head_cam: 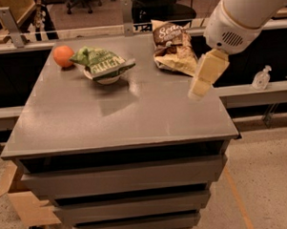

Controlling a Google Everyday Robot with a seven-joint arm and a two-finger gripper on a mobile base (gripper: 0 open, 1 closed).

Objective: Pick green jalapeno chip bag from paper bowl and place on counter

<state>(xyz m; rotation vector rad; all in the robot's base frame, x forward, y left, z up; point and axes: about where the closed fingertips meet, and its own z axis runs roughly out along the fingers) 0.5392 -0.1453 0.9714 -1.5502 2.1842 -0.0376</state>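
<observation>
The green jalapeno chip bag lies across the paper bowl at the back left of the grey counter. The bag is wider than the bowl and hides most of it. My gripper hangs from the white arm over the counter's right side, just in front of the brown-and-tan chip bag. It is well to the right of the bowl and holds nothing that I can see.
An orange round fruit sits left of the bowl. A rail runs behind the counter. A small clear bottle stands on a ledge to the right. A cardboard box is on the floor at lower left.
</observation>
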